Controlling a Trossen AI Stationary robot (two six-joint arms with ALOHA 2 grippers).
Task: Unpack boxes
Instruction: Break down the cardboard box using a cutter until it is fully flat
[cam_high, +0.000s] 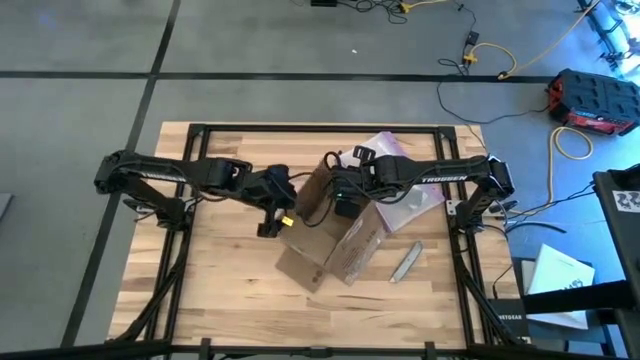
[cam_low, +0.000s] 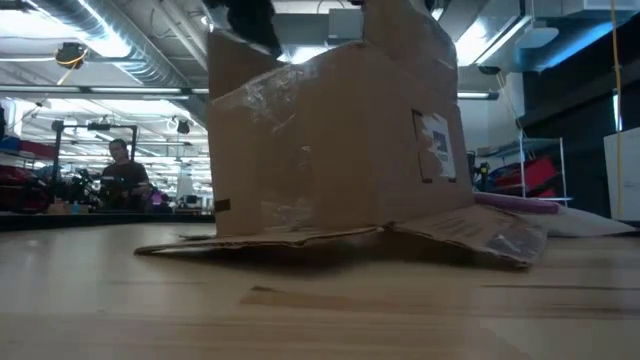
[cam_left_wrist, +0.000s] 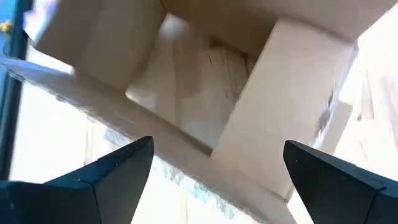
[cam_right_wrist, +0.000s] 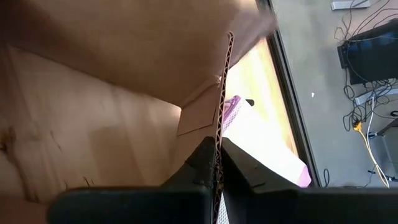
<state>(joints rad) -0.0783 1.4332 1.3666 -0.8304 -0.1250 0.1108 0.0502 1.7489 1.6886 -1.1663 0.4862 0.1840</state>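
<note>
Right now the small brown cardboard shipping box (cam_high: 345, 235) sits at the middle of the pale wooden table (cam_high: 215, 280), and it's already opened up: flaps are splayed out flat on the wood on the near side, and one stands raised on the far side. So the opening step looks done; nothing is left to take out, by my reading. From the left wrist view we're staring straight into the box (cam_left_wrist: 205, 106), and all that shows is bare cardboard walls, folded inner flaps and the wooden table top through the open bottom, with no contents I can pick out.

The right gripper (cam_right_wrist: 217, 162) is clenched tight on a flap, and you can see the corrugated edge of the cardboard pinched between its two dark fingers, with the box's inner wall spreading out to one side. From overhead, that right gripper (cam_high: 345, 195) is reaching in from the right, over the box's far edge, apparently holding it steady and open.

The left gripper (cam_left_wrist: 214, 171) hangs spread wide and empty-handed, its fingers framing the box's open mouth, near the rim but not touching anything. In the overhead view, the left gripper (cam_high: 275, 215) sits just beside the box's left edge.

From table height, the box (cam_low: 335, 140) stands square on the wood, pale label facing us on its side. Behind it lies a clear plastic bag with a purple edge (cam_high: 395, 150), and a small grey knife-like tool (cam_high: 405, 262) rests to the box's right.
</note>
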